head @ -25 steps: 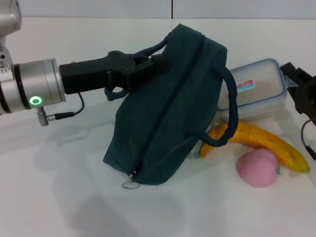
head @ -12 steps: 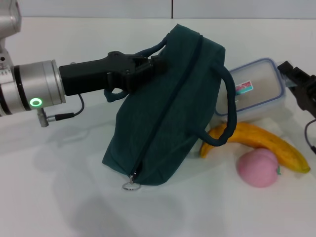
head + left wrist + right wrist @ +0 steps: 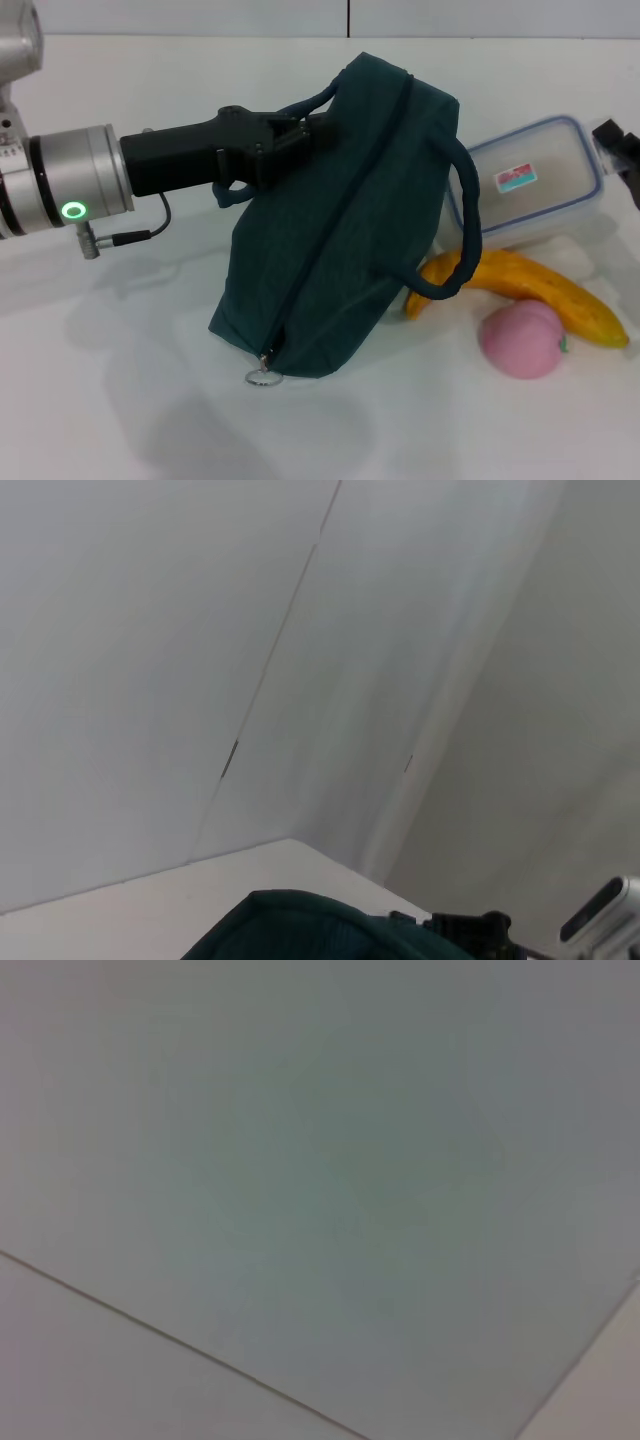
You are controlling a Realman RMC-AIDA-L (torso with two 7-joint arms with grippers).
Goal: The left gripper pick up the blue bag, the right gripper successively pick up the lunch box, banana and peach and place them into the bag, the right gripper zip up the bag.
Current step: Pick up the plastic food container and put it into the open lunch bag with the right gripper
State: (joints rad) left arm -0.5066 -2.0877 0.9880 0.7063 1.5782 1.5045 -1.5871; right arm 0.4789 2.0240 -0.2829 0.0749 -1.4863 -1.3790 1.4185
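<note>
A: How is the bag [image 3: 345, 220] held?

B: It is clamped at its body by the left gripper [image 3: 300, 135], jaws closed on the fabric, and tilted up with its near corner and zipper ring [image 3: 261, 377] on the table [image 3: 120, 400].

A: And the food?

B: The lunch box [image 3: 525, 185] is seen right of the bag, gripped by the right gripper [image 3: 622, 150] at the frame's right edge. The banana [image 3: 530, 290] and peach [image 3: 521, 340] are left nearer, touching.
</note>
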